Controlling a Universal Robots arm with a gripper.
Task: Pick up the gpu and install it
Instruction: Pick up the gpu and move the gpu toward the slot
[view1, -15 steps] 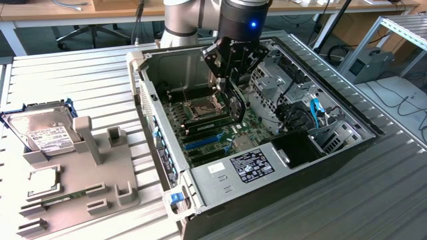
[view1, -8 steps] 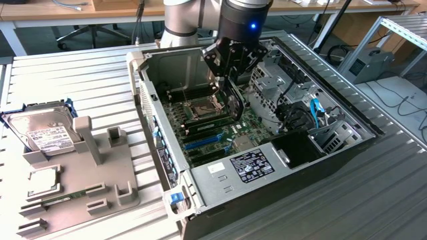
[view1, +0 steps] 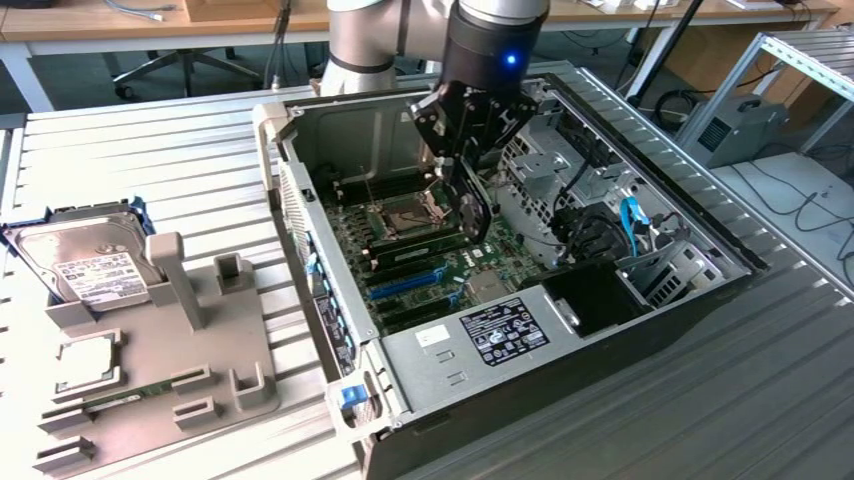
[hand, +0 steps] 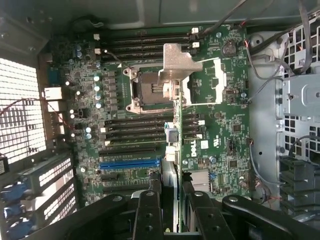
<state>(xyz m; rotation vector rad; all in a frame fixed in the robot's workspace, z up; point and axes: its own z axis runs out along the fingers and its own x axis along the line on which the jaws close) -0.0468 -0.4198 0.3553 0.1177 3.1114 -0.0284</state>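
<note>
**Item:** gpu (view1: 473, 208). Thin flat black card with silver end bracket (hand: 179, 65).

**Location:** edge-down inside open computer case (view1: 334, 330) on bench (view1: 160, 170), hanging above motherboard (hand: 220, 140) close to CPU socket (hand: 145, 90); not yet seated.

**Hold:** fingers (hand: 149, 214) of gripper (view1: 461, 160) pinching card across both flat faces, at upper edge.

**Handling (judged):** light, stiff, fragile. Best taken at board edge or bracket, clear of components and connector edge. Smooth faces likely to slip under sideways push.
</note>
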